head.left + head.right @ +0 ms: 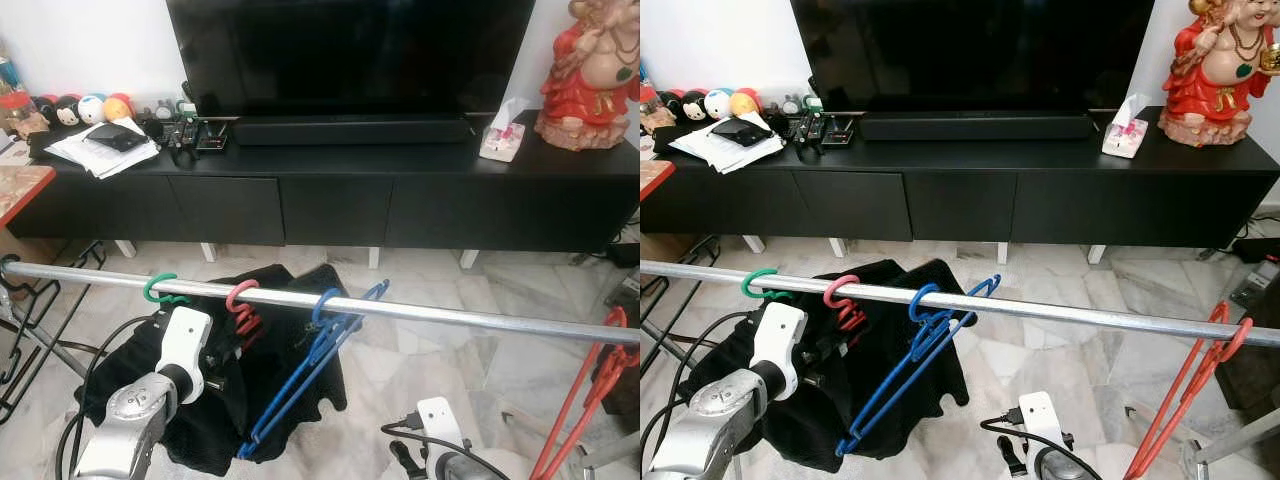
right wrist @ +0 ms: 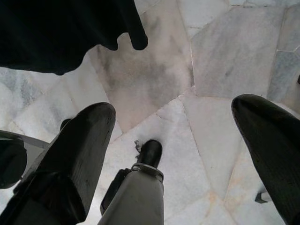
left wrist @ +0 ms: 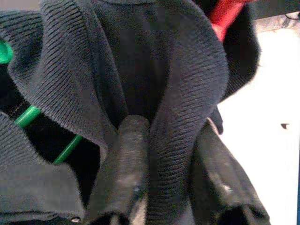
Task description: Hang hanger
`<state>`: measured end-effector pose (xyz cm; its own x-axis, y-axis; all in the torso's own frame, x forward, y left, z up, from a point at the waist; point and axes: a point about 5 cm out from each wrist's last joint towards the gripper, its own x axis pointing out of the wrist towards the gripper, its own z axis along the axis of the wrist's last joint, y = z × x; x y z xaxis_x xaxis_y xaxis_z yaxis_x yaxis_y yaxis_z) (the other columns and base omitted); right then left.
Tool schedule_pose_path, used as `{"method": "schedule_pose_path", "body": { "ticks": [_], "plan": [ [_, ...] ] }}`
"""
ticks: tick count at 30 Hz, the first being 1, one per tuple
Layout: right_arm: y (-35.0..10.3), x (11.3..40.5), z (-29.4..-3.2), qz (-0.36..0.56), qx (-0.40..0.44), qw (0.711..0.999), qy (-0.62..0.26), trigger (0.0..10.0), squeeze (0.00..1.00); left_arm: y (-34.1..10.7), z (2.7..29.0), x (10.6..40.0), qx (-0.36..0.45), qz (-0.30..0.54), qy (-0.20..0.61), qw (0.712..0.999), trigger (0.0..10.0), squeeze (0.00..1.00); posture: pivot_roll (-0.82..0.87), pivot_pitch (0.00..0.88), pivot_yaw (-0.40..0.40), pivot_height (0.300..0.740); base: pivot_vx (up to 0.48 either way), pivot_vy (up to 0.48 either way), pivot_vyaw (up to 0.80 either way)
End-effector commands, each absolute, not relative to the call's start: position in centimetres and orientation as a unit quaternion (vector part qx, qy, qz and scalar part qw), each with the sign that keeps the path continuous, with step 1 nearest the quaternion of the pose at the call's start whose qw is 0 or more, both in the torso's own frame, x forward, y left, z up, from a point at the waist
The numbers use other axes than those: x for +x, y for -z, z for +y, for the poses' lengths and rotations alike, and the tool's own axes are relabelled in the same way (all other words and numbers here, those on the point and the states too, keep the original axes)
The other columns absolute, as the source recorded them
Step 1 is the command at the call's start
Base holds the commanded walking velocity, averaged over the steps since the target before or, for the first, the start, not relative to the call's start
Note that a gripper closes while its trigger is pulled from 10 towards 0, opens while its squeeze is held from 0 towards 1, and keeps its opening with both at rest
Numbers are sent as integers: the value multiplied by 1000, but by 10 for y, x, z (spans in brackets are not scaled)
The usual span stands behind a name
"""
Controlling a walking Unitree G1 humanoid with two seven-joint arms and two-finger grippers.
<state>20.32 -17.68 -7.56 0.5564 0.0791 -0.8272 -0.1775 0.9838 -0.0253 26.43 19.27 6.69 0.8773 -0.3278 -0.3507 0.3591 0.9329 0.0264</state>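
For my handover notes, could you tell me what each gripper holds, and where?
The left gripper pinches a fold of the black garment hanging on the rail. The right gripper, open, holds nothing.

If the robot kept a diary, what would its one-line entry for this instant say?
left gripper: shut on black garment | red hanger: hooked on rail | right gripper: open, low above floor

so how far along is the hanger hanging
Done: green, red and blue plastic hangers hook over the silver metal rail, an orange one at its right end. In hand: the left gripper pinches the black knit garment under the red hanger. Left: letting go. The right gripper hangs open, low.
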Motion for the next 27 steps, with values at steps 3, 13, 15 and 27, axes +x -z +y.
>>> {"method": "schedule_pose_path", "body": {
  "ticks": [3, 13, 15, 27],
  "plan": [
    [76, 202, -177, 469, -50, 879, -71, 10000, 0, -66, 197, 264, 50, 172, 173, 968, 0, 0, -17, 0, 29, 740, 0, 0, 0],
    [76, 202, -178, 469, -50, 879, -70, 10000, 0, -77, 192, 258, 31, 127, 162, 978, 0, 0, -22, 0, 29, 740, 0, 0, 0],
    [76, 202, -178, 469, -50, 879, -70, 10000, 0, -82, 191, 255, 28, 113, 161, 980, 0, 0, -22, 0, 29, 740, 0, 0, 0],
    [76, 202, -179, 469, -53, 879, -72, 10000, 0, -105, 193, 232, 37, 54, 157, 985, 0, 0, -17, 0, 27, 740, 0, 0, 0]
  ]
}}
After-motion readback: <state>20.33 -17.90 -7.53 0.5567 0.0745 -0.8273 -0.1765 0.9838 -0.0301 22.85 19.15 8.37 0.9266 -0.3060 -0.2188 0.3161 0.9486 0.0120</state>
